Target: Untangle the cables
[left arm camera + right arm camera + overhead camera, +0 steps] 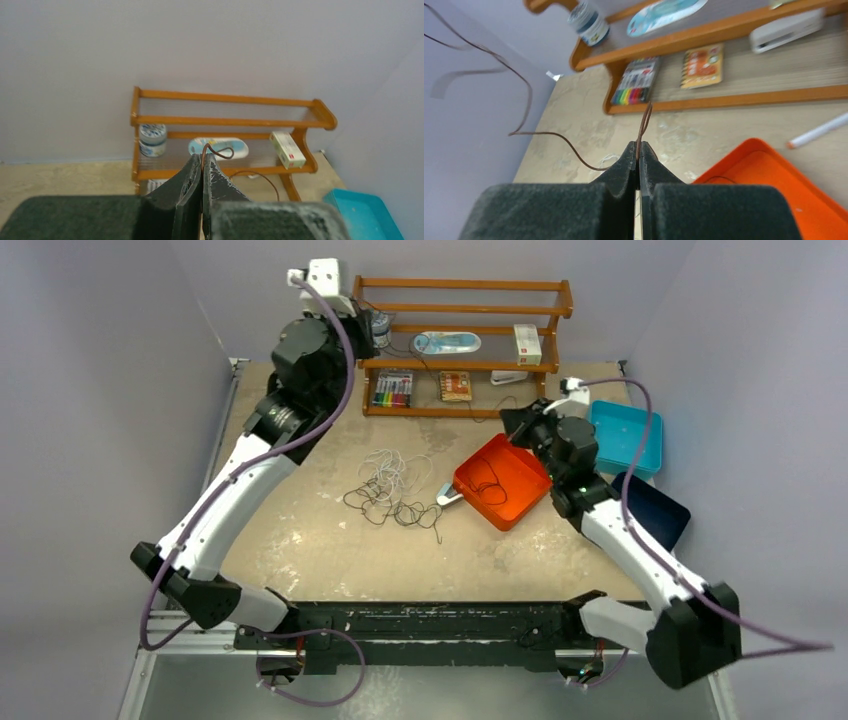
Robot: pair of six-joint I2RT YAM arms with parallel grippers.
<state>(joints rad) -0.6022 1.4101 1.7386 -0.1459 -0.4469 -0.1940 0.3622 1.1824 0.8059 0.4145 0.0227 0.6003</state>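
Observation:
A tangle of thin white and black cables (390,490) lies mid-table, apart from both grippers. One thin brown cable (526,95) hangs in the air between the two arms. My left gripper (368,325) is raised at the shelf's left end, and in the left wrist view its jaws (203,159) are shut on the brown cable (220,152), which curls out of the tips. My right gripper (515,423) hovers over the far corner of the orange tray (520,502); its jaws (638,146) are shut on the same brown cable. Another black cable (488,478) lies in the tray.
A wooden shelf (465,325) stands at the back with a jar (152,140), a white box (287,149), coloured markers (634,87) and a small booklet (703,66). A teal tray (625,435) and a dark blue tray (655,505) sit right. A white pen (819,131) lies beside the orange tray.

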